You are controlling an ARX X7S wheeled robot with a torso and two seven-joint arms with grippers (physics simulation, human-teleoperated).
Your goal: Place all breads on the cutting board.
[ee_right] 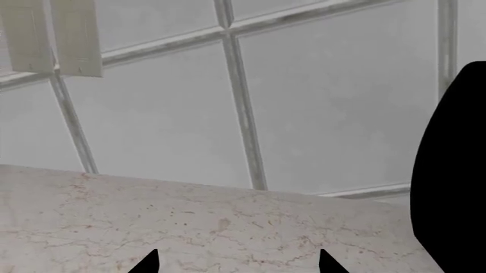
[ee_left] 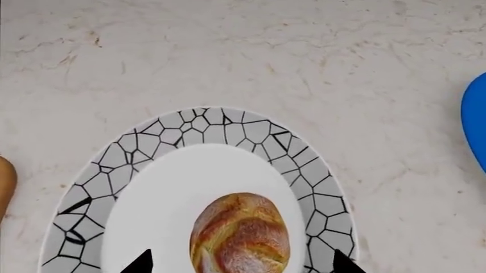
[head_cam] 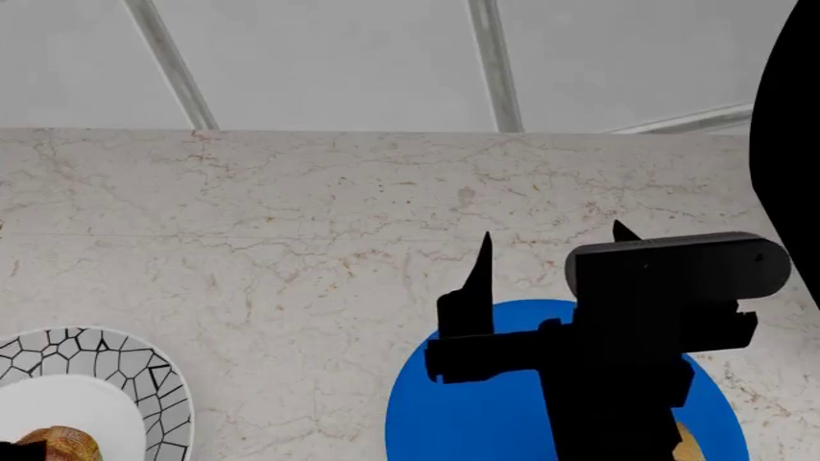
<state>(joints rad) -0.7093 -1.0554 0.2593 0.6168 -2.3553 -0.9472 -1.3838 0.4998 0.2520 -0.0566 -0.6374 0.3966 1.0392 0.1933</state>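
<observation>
The pale veined marble counter (head_cam: 256, 240) carries a round blue plate (head_cam: 474, 413) and a white plate with a black cracked-pattern rim (ee_left: 227, 131). On the white plate lies 1 golden-brown rounded bread loaf (ee_left: 240, 234), directly between the spread, empty fingertips of the left gripper (ee_left: 241, 264). The right gripper (head_cam: 551, 250) hovers above the blue plate, open and holding nothing, while a 2nd loaf's crust (head_cam: 689, 444) peeks out beside that arm.

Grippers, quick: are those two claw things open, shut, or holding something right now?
Left gripper: open, empty, fingers either side of the bread on the white plate.
Right gripper: open, empty, raised above the blue plate.
</observation>
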